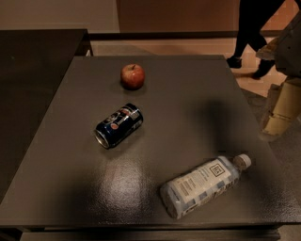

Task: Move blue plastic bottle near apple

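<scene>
A blue plastic bottle (205,186) lies on its side, near-right of a toppled soda can (118,125); the apple (132,76) sits just beyond the can. The gripper (277,120) hangs far right of the can, past the table (188,94) edge; whether it is spread or pressed together I cannot tell. The grasp looks not yet begun, so the next move is likely a reach down to the bottle.

A dim room. A dark grey table (188,94) fills the view, with a soft sheen of light near its front. A black table (33,70) stands to its left. Behind are a beige wall (56,14), a brown panel (178,14) and tan floor (188,47). A person's dark legs (251,28) show top right. The gripper (277,120) hangs beyond the grey table's right edge.
</scene>
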Robot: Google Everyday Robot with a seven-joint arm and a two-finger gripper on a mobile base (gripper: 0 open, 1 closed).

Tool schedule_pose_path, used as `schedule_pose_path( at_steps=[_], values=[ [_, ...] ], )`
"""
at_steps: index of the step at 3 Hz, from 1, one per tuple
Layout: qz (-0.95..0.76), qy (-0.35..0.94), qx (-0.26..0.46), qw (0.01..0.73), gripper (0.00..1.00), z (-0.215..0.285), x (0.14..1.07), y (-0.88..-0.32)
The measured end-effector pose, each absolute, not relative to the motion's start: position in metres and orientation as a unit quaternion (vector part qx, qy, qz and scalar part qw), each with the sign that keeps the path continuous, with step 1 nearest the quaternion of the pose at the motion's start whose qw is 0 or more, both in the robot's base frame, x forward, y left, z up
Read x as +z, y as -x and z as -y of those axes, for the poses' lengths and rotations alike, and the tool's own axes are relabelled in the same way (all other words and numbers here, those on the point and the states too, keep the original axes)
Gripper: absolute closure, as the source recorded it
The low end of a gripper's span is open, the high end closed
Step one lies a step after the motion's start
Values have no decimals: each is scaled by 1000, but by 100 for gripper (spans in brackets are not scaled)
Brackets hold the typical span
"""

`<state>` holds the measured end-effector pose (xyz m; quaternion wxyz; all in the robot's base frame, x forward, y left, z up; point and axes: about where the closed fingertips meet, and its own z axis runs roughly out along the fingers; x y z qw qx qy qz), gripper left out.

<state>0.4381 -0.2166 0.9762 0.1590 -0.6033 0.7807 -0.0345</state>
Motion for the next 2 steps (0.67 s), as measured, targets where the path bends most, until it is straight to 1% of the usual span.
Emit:
schedule_pose_path(
  at_steps=[2],
  values=[
    [-764, 625, -26, 157, 0, 210, 974, -431]
  ],
)
